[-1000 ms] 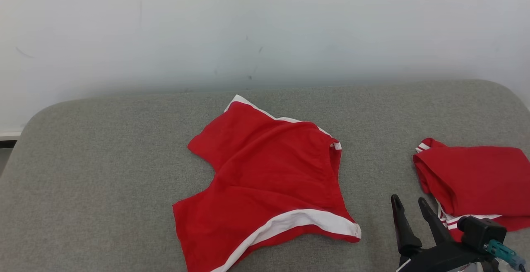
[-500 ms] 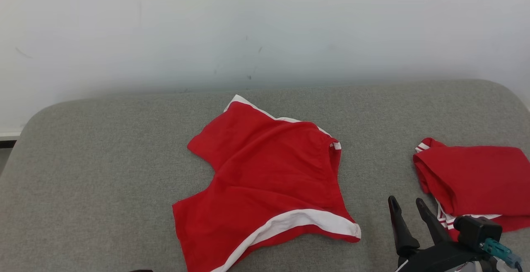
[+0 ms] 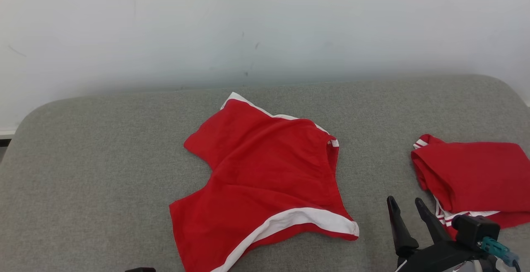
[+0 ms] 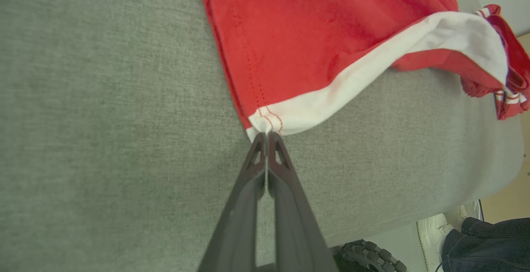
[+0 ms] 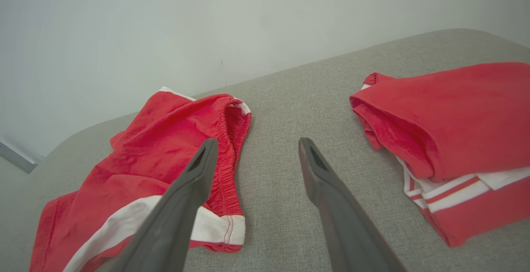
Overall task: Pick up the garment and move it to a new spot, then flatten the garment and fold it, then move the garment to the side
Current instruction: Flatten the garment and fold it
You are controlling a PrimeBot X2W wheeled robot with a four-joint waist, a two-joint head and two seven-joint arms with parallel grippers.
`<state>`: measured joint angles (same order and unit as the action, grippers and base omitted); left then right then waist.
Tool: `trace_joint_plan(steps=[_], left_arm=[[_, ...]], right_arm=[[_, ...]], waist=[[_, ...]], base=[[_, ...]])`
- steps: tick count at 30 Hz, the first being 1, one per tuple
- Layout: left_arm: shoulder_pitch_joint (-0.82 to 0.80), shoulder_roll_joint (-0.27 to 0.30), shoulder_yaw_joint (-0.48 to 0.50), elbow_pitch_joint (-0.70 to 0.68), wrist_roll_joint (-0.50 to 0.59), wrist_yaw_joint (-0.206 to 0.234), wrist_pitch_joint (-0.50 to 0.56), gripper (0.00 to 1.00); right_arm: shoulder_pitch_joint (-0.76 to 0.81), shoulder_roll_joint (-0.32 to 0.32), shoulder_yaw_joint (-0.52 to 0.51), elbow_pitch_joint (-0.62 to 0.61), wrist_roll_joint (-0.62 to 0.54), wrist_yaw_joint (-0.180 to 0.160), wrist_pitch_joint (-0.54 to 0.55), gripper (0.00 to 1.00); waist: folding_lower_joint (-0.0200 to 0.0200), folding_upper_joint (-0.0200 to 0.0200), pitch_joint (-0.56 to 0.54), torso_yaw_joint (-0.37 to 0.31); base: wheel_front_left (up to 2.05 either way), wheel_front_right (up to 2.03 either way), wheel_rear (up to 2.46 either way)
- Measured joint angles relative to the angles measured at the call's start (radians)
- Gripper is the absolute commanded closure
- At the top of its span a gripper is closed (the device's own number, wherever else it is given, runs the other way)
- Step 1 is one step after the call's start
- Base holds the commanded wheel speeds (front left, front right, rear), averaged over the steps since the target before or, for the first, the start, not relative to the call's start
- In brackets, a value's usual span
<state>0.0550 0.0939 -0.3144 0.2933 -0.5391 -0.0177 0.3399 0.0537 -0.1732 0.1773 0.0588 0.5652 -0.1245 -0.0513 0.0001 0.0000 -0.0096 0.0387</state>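
Pickup seems in hand, left gripper (image 4: 267, 136) pinched shut on the shorts' (image 4: 314, 44) hem corner, right gripper (image 3: 405, 200) open; next likely needs a steady, slip-free lift.

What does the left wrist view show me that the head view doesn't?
Left wrist view adds: the left end effector closed on the white-banded corner of the red shorts, plus a person's shoe past the grey cushion. Head view adds: the open right end effector and the shorts' far leg. Both: the shorts, the cushion, the folded red garment.
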Motion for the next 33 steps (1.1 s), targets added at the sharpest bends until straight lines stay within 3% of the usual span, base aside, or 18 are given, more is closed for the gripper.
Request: trace_joint_plan(steps=[11,25,27,33], left_arm=[[-0.021,0.008,0.006,-0.015,0.0,0.001,0.007,1.0],[-0.039,0.009,-0.005,-0.016,0.002,0.001,0.013,1.0],[-0.039,0.009,-0.005,-0.016,0.002,0.001,0.013,1.0],[-0.039,0.011,-0.001,-0.025,0.002,0.001,0.016,1.0]], right_arm=[[0.003,-0.003,0.087,0.047,-0.025,0.001,0.113,0.0],[-0.047,0.045,0.052,0.124,0.051,0.001,0.197,0.0],[-0.047,0.046,0.046,0.14,0.061,0.0,0.212,0.12],[-0.07,0.05,0.035,0.17,0.074,0.0,0.233,0.13]], waist=[[0.0,0.0,0.02,0.012],[0.0,0.0,0.037,0.04],[0.0,0.0,0.038,0.04],[0.0,0.0,0.05,0.037]], base=[[0.0,0.0,0.0],[0.0,0.0,0.0],[0.0,0.0,0.0],[0.0,0.0,0.0]])
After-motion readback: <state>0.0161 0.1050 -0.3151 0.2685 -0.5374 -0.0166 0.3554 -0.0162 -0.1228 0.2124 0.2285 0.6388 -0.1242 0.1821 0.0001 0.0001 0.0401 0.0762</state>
